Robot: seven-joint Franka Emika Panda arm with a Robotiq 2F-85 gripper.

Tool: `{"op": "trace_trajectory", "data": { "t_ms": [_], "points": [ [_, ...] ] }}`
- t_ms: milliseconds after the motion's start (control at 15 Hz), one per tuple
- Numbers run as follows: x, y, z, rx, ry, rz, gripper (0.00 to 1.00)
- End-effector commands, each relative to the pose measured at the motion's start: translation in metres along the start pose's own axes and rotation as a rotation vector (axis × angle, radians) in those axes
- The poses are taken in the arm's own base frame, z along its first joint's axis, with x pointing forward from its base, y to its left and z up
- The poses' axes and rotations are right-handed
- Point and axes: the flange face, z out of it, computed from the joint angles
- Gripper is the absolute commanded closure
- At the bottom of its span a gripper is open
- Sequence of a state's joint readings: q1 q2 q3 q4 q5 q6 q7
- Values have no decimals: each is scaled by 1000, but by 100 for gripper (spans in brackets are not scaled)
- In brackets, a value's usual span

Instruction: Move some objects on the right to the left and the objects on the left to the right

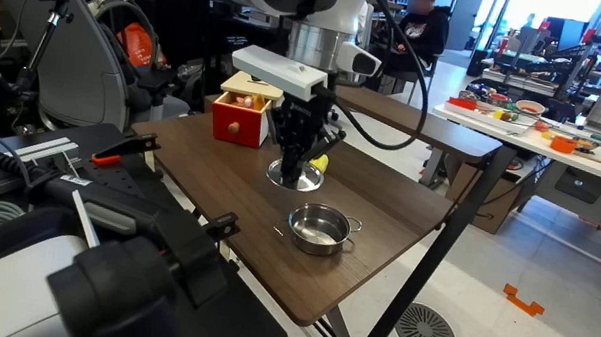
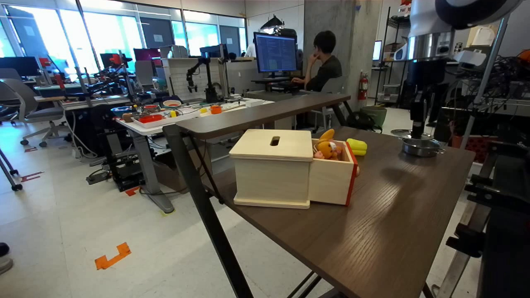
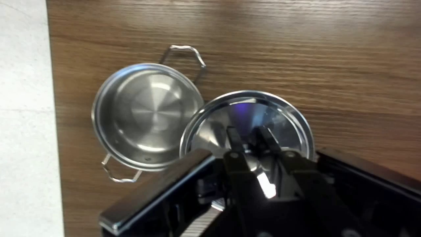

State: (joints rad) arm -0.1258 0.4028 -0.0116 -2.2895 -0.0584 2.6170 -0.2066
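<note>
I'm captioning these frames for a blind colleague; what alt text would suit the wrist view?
A black gripper holds a shiny metal lid at its middle. The lid's edge hides part of an empty two-handled metal pot, which stands on a brown wood-grain table; pale floor shows along the left edge.

Bare tabletop (image 2: 393, 207) before drawer (image 2: 331, 180); yellow object (image 2: 357, 147), pot (image 2: 420, 149) off to one side

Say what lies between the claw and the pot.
The lid: in the wrist view it fills that stretch, visually overlapping the pot; in an exterior view, tabletop shows between lid and pot.
</note>
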Motion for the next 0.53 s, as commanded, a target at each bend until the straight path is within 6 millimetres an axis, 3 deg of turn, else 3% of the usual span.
{"op": "trace_trajectory", "data": {
  "t_ms": [0, 267, 467],
  "points": [
    [-3, -60, -17, -20, 3, -150, 95],
    [4, -115, -7, -15, -10, -270, 95],
    [1, -133, 7, -6, -33, -302, 95]
  ]
}}
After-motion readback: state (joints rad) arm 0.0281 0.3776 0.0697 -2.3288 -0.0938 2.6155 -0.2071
